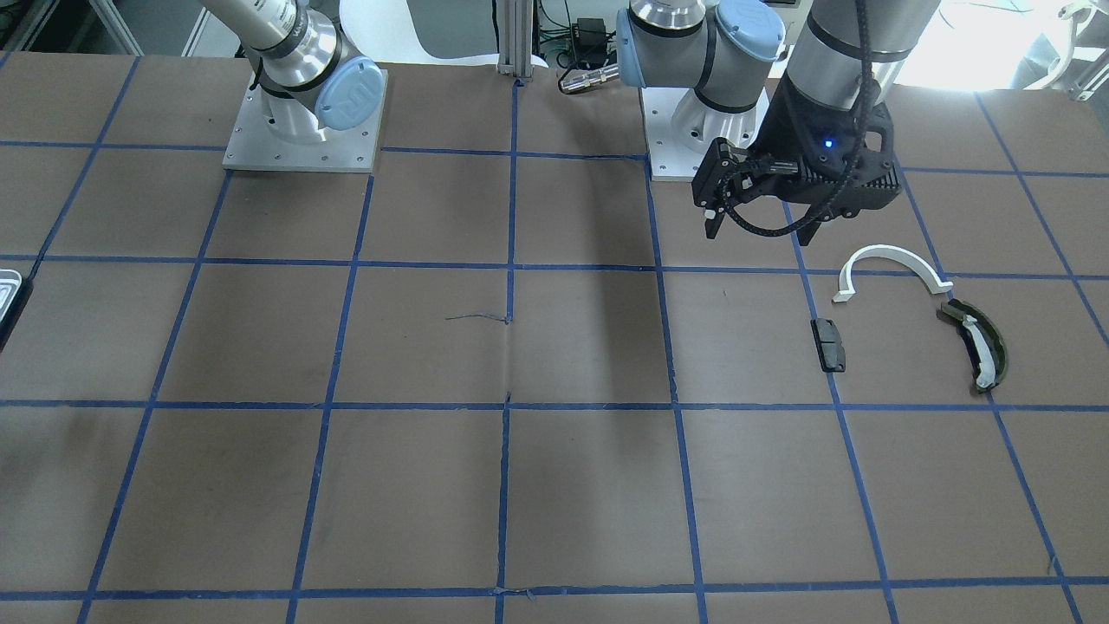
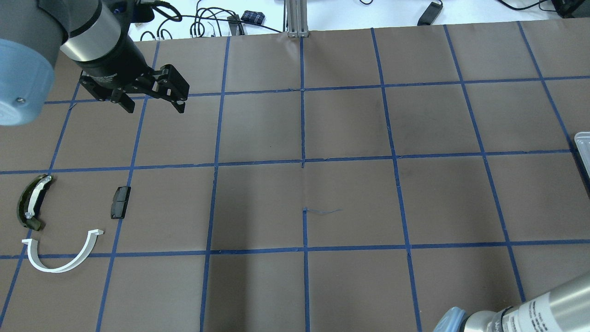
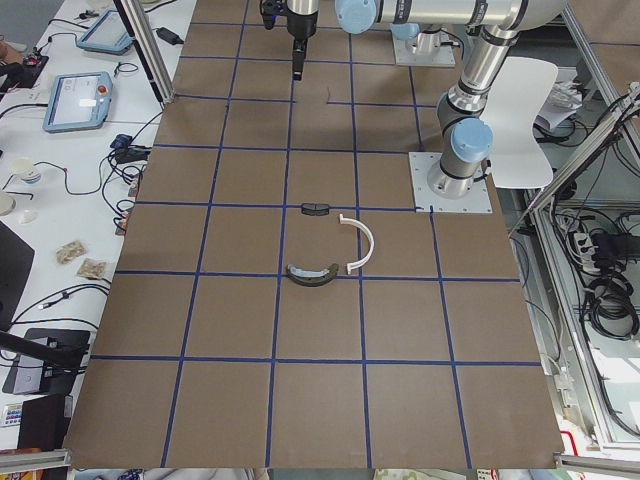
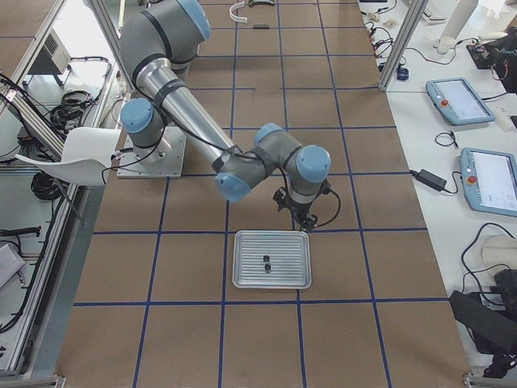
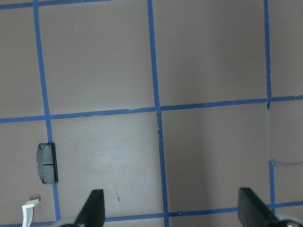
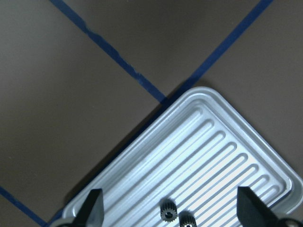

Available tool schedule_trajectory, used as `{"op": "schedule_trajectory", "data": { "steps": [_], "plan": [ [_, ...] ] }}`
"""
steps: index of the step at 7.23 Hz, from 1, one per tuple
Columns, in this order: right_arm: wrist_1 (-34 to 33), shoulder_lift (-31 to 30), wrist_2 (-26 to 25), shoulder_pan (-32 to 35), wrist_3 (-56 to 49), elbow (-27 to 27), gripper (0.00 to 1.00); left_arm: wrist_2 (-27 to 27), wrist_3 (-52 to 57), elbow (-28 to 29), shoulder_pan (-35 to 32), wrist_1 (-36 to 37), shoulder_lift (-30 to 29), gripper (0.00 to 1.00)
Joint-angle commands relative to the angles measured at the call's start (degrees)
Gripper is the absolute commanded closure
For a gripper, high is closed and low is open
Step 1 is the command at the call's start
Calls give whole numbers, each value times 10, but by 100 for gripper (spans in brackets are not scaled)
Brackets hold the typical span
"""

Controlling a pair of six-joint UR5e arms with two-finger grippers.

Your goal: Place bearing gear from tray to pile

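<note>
Scanning from the left of the overhead view, here's the pile (image 3: 310,277) on the brown table (image 2: 350,124) with its blue tape grid: an olive curved piece (image 2: 30,203) with a white strip, a white arc (image 1: 888,251) just beside it and nearer the robot, and a small black block (image 2: 120,202) a little to their right, none of them touching. Up beyond the block hangs the left gripper (image 2: 156,107), raised off the surface, jaws spread wide and nothing between them; its wrist camera looks straight down on bare table with the block off to one side. Across the middle, only grid squares. Over at the far right edge sits the tray (image 2: 583,147), barely in shot from overhead. The right-side view shows it whole, ribbed and pale, and there they are, the two bearing gears (image 6: 167,210), small and dark, lying side by side on the ribs near the middle, well apart from the pile. The right gripper (image 6: 169,190) hovers over one corner of the tray, fingers (image 6: 94,205) set wide, holding nothing
</note>
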Motion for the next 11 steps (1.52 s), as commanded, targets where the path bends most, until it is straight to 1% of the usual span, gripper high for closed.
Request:
{"op": "schedule_trajectory", "data": {
  "steps": [1,2,3,4,5,6,7,8,9,10,11],
  "plan": [
    [-71,44,3,-51,-114,24,7,0,0,0,0,3,0,0],
    [-95,48,2,-60,-147,47,9,0,0,-2,0,3,0,0],
    [-129,47,3,-68,-211,74,8,0,1,-2,0,3,1,0],
    [-166,49,3,-74,-221,97,8,0,1,-2,0,3,1,0],
    [-175,51,10,-86,-221,119,14,0,0,-2,0,3,1,0],
    [-207,51,14,-86,-219,127,26,0,1,-2,0,3,1,0],
    [-208,50,11,-87,-221,126,46,0,1,-2,0,3,1,0],
    [-208,47,10,-88,-222,123,79,0,1,-2,0,3,1,0],
    [-206,46,11,-88,-220,126,100,0,1,-2,0,3,1,0],
    [-203,44,15,-87,-220,126,100,0,0,-2,0,3,1,0],
    [-196,28,18,-85,-213,127,100,0,1,-1,0,3,1,0]
  ]
}}
